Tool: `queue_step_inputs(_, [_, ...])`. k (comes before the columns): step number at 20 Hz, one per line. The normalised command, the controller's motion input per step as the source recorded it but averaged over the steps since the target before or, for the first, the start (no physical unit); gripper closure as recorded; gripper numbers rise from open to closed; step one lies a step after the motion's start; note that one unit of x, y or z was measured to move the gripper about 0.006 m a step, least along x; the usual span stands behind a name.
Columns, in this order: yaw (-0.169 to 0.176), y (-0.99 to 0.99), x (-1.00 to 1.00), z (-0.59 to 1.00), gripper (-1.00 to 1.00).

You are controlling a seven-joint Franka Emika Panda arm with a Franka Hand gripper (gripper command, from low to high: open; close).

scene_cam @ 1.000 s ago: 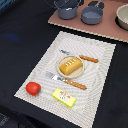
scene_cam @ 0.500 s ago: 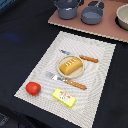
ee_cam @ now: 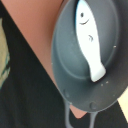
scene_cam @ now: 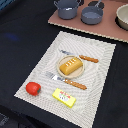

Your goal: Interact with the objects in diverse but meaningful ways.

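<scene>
1 bread loaf (scene_cam: 70,65), placemat (scene_cam: 102,75) center.

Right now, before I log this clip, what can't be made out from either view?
- Gripper: in neither view, so its state cannot be seen.
- Bowl: cut off by the exterior view's right edge.
- Pan: the wrist view's edges crop its rim and handle; a white fish lies inside.
- Pan contents: too small in the exterior view.
- Butter markings: blurred.

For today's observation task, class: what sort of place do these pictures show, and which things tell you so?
Probably a pretend kitchen table set for play: a striped placemat with a bread loaf on a plate, toy cutlery, and a grey pot and pan on a tray behind.
</scene>
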Motion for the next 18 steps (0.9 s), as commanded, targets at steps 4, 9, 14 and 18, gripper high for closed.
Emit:
queue_step_inputs(4, [-0.080,-0.46,0.78,0.35,-1.00])
queue_step_inputs(9, [-0.064,-0.53,0.73,0.21,-1.00])
queue_step_inputs(14, [-0.049,-0.59,0.68,0.09,-1.00])
queue_step_inputs(18, [-0.031,-0.66,0.62,0.01,-1.00])
